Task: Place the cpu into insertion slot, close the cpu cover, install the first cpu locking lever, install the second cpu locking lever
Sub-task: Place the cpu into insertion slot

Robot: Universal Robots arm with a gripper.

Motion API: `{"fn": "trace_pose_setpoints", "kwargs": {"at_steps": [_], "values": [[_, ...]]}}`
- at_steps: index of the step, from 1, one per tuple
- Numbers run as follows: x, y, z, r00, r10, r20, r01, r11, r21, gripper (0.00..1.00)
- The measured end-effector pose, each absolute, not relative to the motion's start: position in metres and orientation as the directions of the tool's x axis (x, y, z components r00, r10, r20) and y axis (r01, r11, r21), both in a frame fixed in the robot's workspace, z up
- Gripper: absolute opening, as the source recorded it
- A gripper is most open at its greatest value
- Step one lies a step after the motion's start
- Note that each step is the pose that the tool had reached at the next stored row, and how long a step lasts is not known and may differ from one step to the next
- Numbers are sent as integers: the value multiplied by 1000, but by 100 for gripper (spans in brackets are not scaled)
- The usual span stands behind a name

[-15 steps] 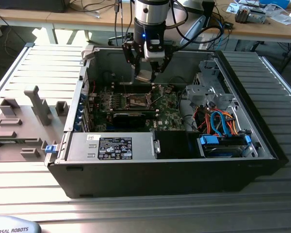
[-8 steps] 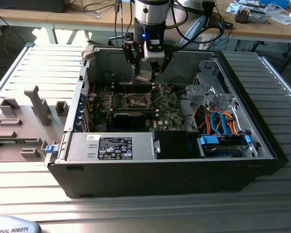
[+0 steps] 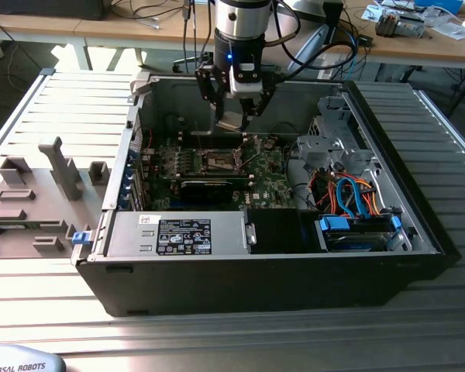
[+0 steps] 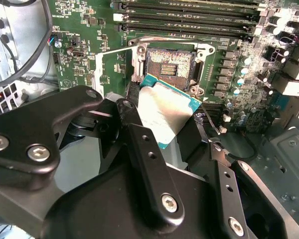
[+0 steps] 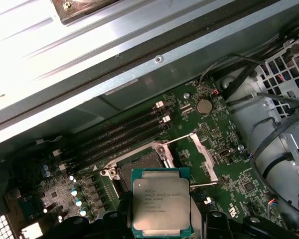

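cpu (image 5: 161, 204) in gripper (image 3: 235, 118), arm vert. over insertion slot (image 4: 170, 63)

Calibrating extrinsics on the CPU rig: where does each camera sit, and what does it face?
Exterior view: off the arm, looking down into the open computer case; shows the arm's wrist and the gripper holding the cpu.
First wrist view: on the wrist, facing the motherboard; the gripper flanks the cpu.
Second wrist view: on the wrist, behind the black finger linkages, facing the insertion slot.
Shared: all three show the cpu above the empty insertion slot.
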State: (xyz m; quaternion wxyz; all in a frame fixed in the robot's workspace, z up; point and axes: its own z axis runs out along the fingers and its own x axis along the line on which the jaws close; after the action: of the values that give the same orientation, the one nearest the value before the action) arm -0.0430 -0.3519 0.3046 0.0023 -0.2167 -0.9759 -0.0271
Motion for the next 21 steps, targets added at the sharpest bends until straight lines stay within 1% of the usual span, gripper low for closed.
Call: {"fn": "trace_pose_setpoints", "kwargs": {"at_steps": [21], "values": [[-43, -352, 305, -893, 449, 16, 449, 892, 52, 54]]}}
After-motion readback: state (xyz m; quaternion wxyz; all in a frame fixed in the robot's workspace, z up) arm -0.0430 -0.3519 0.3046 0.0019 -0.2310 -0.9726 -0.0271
